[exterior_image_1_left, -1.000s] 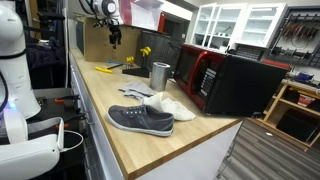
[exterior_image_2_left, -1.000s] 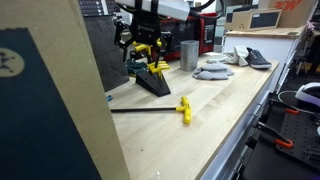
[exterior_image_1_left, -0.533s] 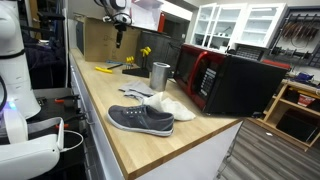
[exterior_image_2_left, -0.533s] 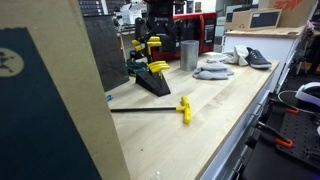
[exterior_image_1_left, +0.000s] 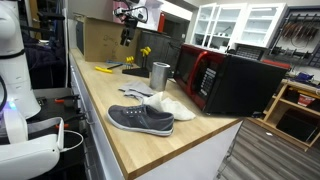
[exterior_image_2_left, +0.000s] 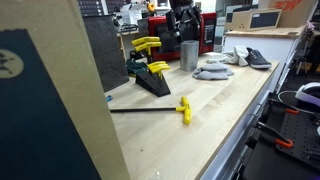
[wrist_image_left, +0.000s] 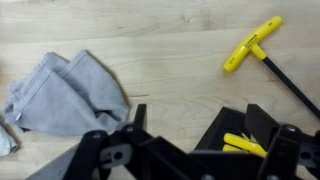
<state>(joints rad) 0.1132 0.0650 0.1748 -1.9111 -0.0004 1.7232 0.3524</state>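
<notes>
The wooden table (wrist_image_left: 170, 60) fills the wrist view; a crumpled grey cloth (wrist_image_left: 65, 95) is cut off at the left edge; the black stand of yellow hex keys (wrist_image_left: 240, 140) sits low in the frame, half hidden behind the pincer (wrist_image_left: 195, 135), whose jaws stand wide and empty; in an exterior view its tips are hard to make out above the metal cup (exterior_image_2_left: 189, 55); the yellow T-handle key (wrist_image_left: 250, 45) runs out at the right.

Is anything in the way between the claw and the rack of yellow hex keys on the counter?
Nothing visible. The open claw hangs in the air, with only free space between it and the rack of yellow hex keys. The metal cup stands beside the rack, the grey cloth farther off.
</notes>
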